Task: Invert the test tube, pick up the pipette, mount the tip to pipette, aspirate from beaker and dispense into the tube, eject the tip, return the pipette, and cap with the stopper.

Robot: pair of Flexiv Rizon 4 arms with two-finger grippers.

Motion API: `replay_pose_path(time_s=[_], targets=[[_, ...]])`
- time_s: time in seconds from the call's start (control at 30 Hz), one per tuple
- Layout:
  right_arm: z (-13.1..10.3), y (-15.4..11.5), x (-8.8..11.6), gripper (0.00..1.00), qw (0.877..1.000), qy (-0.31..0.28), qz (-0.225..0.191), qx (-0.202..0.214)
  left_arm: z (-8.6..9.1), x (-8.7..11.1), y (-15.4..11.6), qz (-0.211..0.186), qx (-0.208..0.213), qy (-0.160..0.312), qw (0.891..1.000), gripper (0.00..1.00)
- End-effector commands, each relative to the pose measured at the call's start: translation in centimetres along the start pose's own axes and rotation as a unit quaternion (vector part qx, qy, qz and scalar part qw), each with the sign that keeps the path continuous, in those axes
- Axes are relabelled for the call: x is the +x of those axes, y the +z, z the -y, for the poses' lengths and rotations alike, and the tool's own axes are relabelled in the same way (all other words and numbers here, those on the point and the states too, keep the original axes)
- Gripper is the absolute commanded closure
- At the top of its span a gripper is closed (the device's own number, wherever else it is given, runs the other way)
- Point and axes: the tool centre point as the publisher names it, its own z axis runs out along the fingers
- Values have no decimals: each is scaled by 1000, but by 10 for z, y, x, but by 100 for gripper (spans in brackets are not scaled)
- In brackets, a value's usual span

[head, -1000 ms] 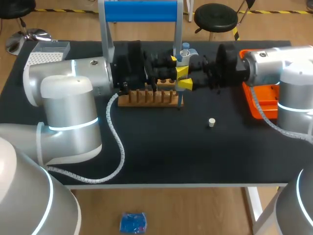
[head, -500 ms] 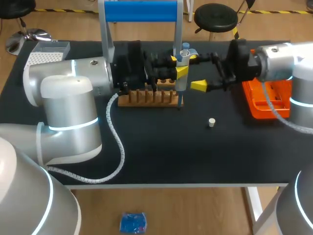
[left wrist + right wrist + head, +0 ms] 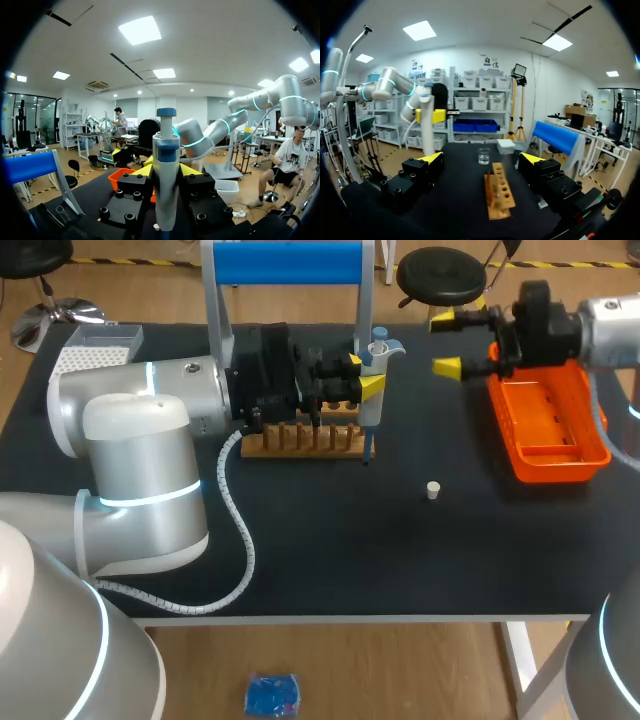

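The white pipette (image 3: 371, 405) with a blue cap stands upright over the wooden tube rack (image 3: 300, 443), and my left gripper (image 3: 364, 373) is shut on its body. In the left wrist view the pipette (image 3: 166, 190) rises between the yellow fingertips (image 3: 145, 171). My right gripper (image 3: 447, 343) is open and empty, off to the right beside the far end of the orange tray (image 3: 585, 455). Ahead of the right gripper (image 3: 482, 159) lie the rack (image 3: 502, 200) and the glass beaker (image 3: 483, 156). The small white stopper (image 3: 433, 490) lies on the mat.
The blue-topped pipette stand (image 3: 288, 262) rises behind the rack. A white tip box (image 3: 95, 348) sits at the far left corner of the black mat (image 3: 400, 560). My left arm's body covers much of the mat's left side.
My right gripper opened, let go of the pipette and drew back to the right and far side, beside the orange tray. The left gripper kept still with the pipette.
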Motion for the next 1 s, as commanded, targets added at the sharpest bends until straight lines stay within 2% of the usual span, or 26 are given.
replay_pose_path(time_s=[0.03, 0.2, 0.37, 0.5, 0.77, 1.0], targets=[[-7, 25, -42, 0, 1000, 7, 14, 13, 0, 1, 2, 3, 1, 0, 1000, 100], [-15, 46, -88, 0, 998, 14, 53, 18, 0, 1, 2, 3, 1, 0, 1000, 100], [-23, 68, -114, 0, 997, 13, 66, 26, 0, 1, 2, 3, 1, 0, 1000, 100], [-25, 83, -126, 0, 996, 9, 77, 37, 0, 1, 2, 3, 1, 0, 1000, 100], [-22, 96, -141, 0, 994, 6, 94, 53, 0, 1, 2, 3, 1, 0, 1000, 100], [-13, 98, -144, 0, 994, 12, 95, 59, 0, 1, 2, 3, 1, 0, 1000, 100]])
